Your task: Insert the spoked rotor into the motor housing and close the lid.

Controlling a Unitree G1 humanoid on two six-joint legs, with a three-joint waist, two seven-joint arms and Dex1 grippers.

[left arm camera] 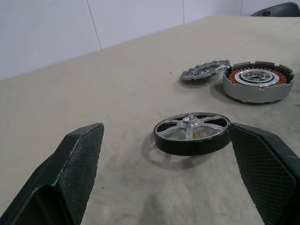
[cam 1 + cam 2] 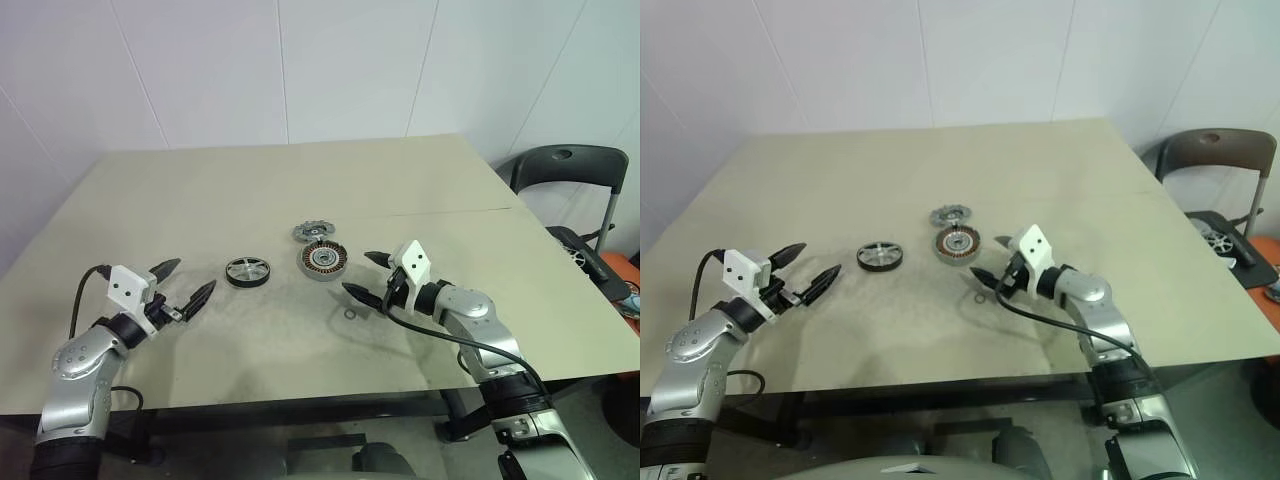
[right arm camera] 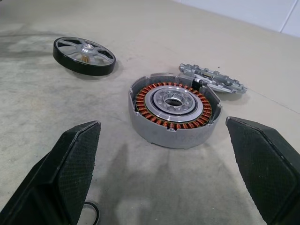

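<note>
On the table (image 2: 200,190), head view: spoked rotor (image 2: 247,271) lies apart from motor housing (image 2: 322,260) and open lid (image 2: 311,231) mid-table, nothing assembled, edges far off. Left wrist view: left gripper (image 1: 166,176) spread wide, empty, facing the rotor. Right wrist view: right gripper (image 3: 164,176) wide, empty, before the housing.

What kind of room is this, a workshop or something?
Probably a plain test room or lab: bare white walls, one beige table with loose motor parts such as the motor housing, and a grey chair.
</note>
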